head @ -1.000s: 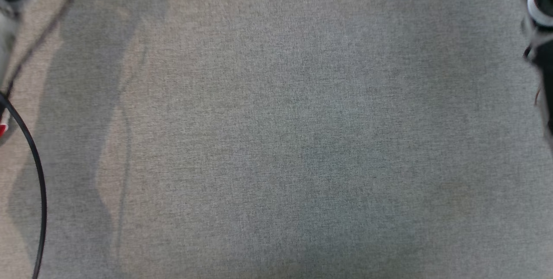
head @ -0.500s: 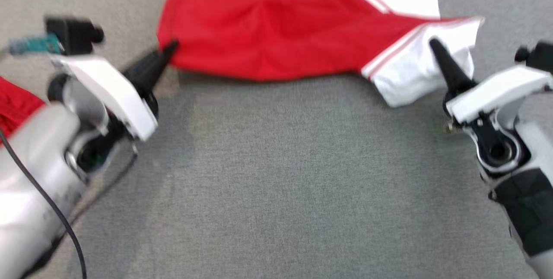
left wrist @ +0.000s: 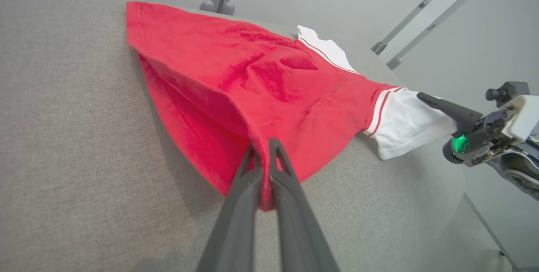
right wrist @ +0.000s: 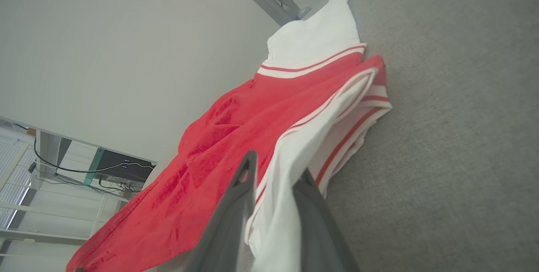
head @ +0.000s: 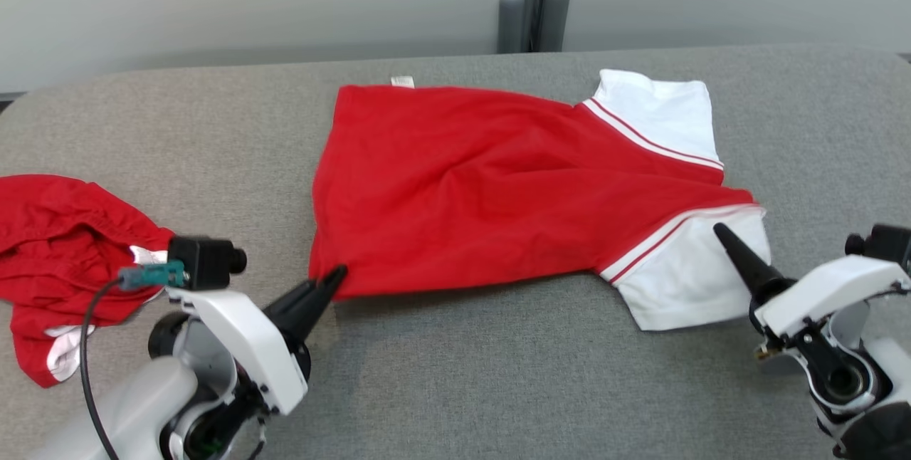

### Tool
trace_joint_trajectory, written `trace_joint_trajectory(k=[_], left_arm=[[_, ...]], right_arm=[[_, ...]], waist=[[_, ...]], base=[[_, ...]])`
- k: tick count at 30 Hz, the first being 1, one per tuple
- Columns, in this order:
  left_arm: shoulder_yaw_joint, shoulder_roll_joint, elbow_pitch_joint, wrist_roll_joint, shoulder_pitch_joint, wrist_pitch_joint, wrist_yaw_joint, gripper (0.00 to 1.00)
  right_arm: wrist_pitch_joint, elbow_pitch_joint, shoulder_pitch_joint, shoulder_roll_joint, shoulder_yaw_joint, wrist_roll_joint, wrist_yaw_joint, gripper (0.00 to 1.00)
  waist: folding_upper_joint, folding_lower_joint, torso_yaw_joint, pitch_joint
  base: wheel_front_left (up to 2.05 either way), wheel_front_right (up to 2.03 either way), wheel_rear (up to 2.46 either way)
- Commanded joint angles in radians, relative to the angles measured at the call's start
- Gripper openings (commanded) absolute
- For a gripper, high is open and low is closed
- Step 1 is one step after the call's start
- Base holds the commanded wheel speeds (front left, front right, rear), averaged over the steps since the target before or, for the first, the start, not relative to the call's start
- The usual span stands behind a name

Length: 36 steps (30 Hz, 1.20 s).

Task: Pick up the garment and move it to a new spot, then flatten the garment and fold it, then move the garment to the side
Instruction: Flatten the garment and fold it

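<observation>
1. The garment (head: 498,182) lay on the desk (head: 462,374), right of the red heap (head: 57,232).
2. The left gripper (head: 334,276) pinched a hem corner in its jaws. The sleeve (head: 683,282) sat between the jaws of the right gripper (head: 720,231), grip unclear.
3. Flattening wanted an even, low pull.

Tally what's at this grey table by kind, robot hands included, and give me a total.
Garments: 2 (red-and-white shirt, crumpled red garment)
Robot hands: 2 (left hand, right hand)
Total: 4
</observation>
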Motion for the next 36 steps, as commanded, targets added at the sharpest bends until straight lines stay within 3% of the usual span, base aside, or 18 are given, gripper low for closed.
trace_joint_trajectory(k=[1, 9, 24, 25, 26, 27, 36], left_arm=[[0.0, 0.011, -0.018, -0.005, 0.022, -0.006, 0.013, 0.0], [-0.008, 0.037, -0.1, -0.036, 0.12, -0.026, 0.06, 0.0], [-0.032, 0.01, -0.031, -0.049, 0.23, -0.08, 0.068, 0.0], [-0.034, 0.008, -0.024, -0.047, 0.229, -0.079, 0.069, 0.12], [-0.034, 0.007, -0.013, -0.043, 0.225, -0.081, 0.07, 0.73], [-0.034, 0.003, -0.007, -0.04, 0.222, -0.084, 0.07, 1.0], [-0.027, 0.011, 0.017, -0.011, 0.228, -0.12, 0.088, 1.0]], right_arm=[[0.003, -0.009, 0.025, -0.009, -0.006, 0.01, 0.002, 1.0], [-0.002, -0.062, 0.148, -0.018, -0.028, 0.056, 0.002, 1.0], [-0.049, -0.137, 0.324, -0.043, -0.088, 0.065, 0.002, 1.0], [-0.047, -0.141, 0.329, -0.044, -0.09, 0.063, 0.002, 1.0], [-0.045, -0.142, 0.333, -0.044, -0.093, 0.06, 0.002, 1.0], [-0.045, -0.144, 0.335, -0.045, -0.097, 0.056, 0.002, 1.0], [-0.061, -0.166, 0.358, -0.052, -0.132, 0.005, 0.002, 1.0]], waist=[[0.0, 0.0, 0.008, -0.016], [0.0, 0.0, 0.021, -0.042], [0.0, 0.0, 0.033, -0.06], [0.0, 0.0, 0.034, -0.058], [0.0, 0.0, 0.034, -0.058], [0.0, 0.0, 0.035, -0.057], [0.0, 0.0, 0.037, -0.07]], base=[[0.0, 0.0, 0.0], [0.0, 0.0, 0.0], [0.0, 0.0, 0.0], [0.0, 0.0, 0.0], [0.0, 0.0, 0.0], [0.0, 0.0, 0.0], [0.0, 0.0, 0.0]])
